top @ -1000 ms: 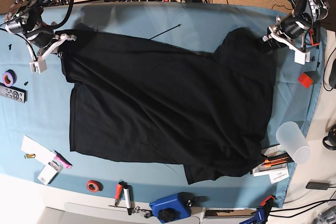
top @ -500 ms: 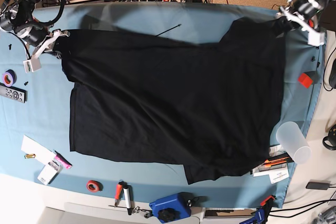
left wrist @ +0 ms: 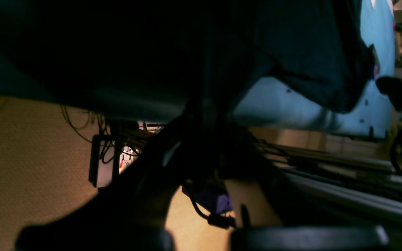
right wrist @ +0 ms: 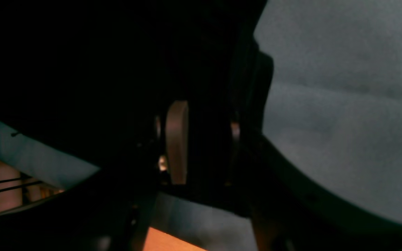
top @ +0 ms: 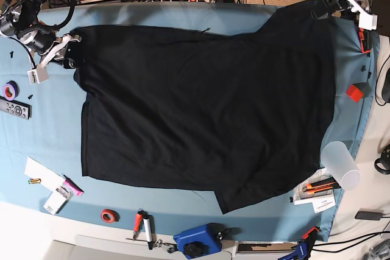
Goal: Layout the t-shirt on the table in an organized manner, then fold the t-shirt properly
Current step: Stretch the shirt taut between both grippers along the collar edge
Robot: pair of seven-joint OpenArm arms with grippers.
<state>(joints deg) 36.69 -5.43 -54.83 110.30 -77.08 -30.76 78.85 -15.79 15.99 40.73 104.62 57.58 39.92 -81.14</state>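
Observation:
The black t-shirt (top: pixel 201 108) lies spread over most of the light blue table (top: pixel 49 132), with one lower corner folded near the front. My left gripper (top: pixel 329 5) is at the back right corner of the table, shut on the shirt's edge. In the left wrist view the dark cloth (left wrist: pixel 152 42) hangs across the gripper (left wrist: pixel 204 132) and hides its tips. My right gripper (top: pixel 68 53) is at the shirt's back left corner. In the right wrist view its pads (right wrist: pixel 176 139) stand apart, with black fabric (right wrist: pixel 82 52) lying between them.
A remote (top: pixel 13 109) and a purple tape roll (top: pixel 10 90) lie at the left edge. A red tape ring (top: pixel 109 215), markers (top: pixel 142 223) and a blue tool (top: pixel 196 240) line the front. At the right sit a clear cup (top: pixel 341 164) and a red block (top: pixel 354 92).
My left gripper has pulled the shirt's right corner back and to the right, which stretched the far edge flat. The right gripper's jaws have parted at the left corner.

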